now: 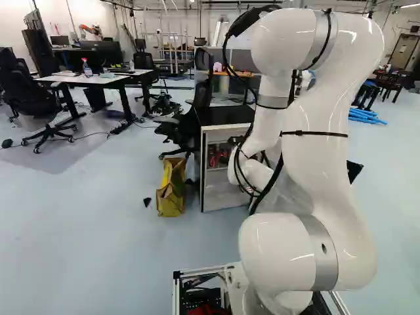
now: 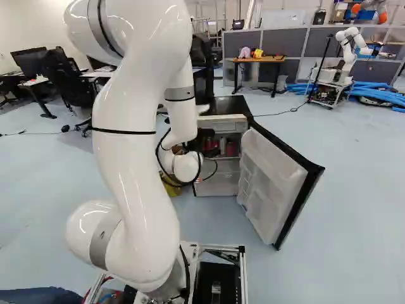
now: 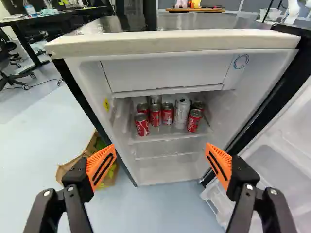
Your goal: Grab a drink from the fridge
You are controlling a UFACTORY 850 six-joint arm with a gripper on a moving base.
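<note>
As the pincer (image 2: 205, 138) gapes, cans (image 3: 155, 115) ahead (1 taller), upright

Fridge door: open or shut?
Open. The door stands swung out to one side of the fridge, and the red cans on its shelf are in plain view.

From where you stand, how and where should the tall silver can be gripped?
I'd probably take the tall silver can around its upper part, coming in through the open front of the fridge: it stands upright, its top rising above the red cans close beside it.
</note>
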